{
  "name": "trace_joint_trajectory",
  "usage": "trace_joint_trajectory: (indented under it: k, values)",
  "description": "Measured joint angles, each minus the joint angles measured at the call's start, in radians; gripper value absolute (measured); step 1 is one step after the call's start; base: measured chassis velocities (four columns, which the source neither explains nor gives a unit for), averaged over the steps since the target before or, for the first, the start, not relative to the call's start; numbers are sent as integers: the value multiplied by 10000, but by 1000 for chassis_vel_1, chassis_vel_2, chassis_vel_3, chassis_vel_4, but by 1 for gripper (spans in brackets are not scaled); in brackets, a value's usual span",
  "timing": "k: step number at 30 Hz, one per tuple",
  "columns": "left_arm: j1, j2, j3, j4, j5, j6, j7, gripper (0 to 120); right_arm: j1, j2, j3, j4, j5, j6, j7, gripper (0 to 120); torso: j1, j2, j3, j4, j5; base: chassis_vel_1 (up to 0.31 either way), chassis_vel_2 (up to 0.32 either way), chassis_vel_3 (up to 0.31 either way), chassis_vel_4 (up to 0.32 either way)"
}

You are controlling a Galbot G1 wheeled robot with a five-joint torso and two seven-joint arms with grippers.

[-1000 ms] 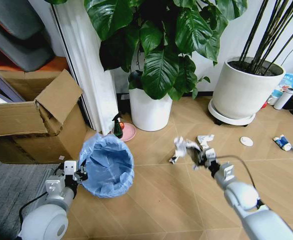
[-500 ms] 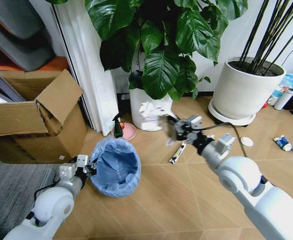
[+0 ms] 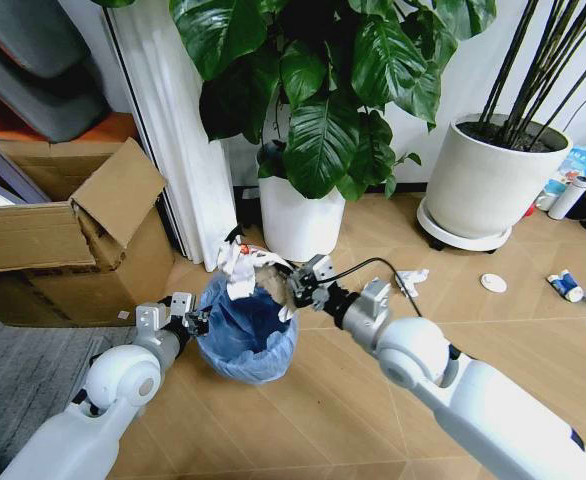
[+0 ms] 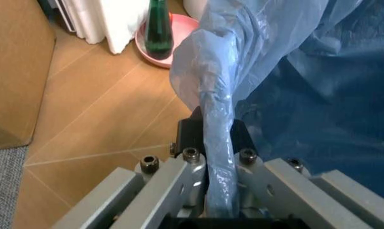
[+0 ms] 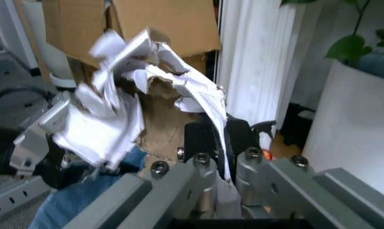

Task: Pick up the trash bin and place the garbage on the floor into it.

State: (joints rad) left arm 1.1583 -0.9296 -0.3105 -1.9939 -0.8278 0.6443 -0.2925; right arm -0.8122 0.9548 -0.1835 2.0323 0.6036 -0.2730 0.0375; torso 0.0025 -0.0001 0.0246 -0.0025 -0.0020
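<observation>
Over bin [image 3: 245, 335] now: R gripper [image 3: 295, 286] w/ paper [image 3: 241, 266]

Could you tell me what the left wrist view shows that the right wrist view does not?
Left wrist alone: the left gripper shut on the trash bin rim, pinching its blue liner, plus a green bottle on a pink dish. Right wrist alone: the right gripper shut on crumpled white paper above the bin, with the cardboard box behind. Shared: the blue-lined bin and the white curtain.
</observation>
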Motion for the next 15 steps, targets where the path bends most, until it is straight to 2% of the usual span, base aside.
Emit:
trace_joint_trajectory:
  k: [2, 3, 6, 7, 9, 11, 14, 15]
  values:
    - [19, 1, -38, -1, 1, 1, 15, 0, 39, 28, -118, -38, -51, -45, 48, 10, 0, 1, -1, -1, -1, 0, 0, 0, 0]
    - [19, 1, -38, -1, 1, 1, 15, 0, 39, 28, -118, -38, -51, -45, 48, 10, 0, 1, -1, -1, -1, 0, 0, 0, 0]
    - [59, -1, -58, -36, 9, 1, 22, 0, 45, 48, -312, -131, -244, -49, 248, 25, 0, 0, -1, 0, 0, 0, 0, 0, 0]
    - [59, -1, -58, -36, 9, 1, 22, 0, 45, 48, -312, -131, -244, -49, 248, 25, 0, 0, -1, 0, 0, 0, 0, 0, 0]
    - [84, -1, -76, -74, 20, 1, 23, 0, 0, 74, -399, -153, -335, -71, 348, 34, 0, 1, -1, -1, 0, 0, 0, 0, 0]
    - [96, 5, -89, -86, 20, 1, 24, 0, -15, 87, -418, -161, -357, -85, 365, 38, 0, 0, -1, -1, 0, 0, 0, 0, 0]
    - [216, 36, -191, -141, 65, 1, 48, 0, -9, 131, -521, -222, -399, -106, 386, 54, 0, 1, -1, 0, 0, 0, 0, 0, 0]
    - [216, 36, -191, -141, 65, 1, 48, 0, -9, 131, -521, -222, -399, -106, 386, 54, 0, 1, -1, 0, 0, 0, 0, 0, 0]
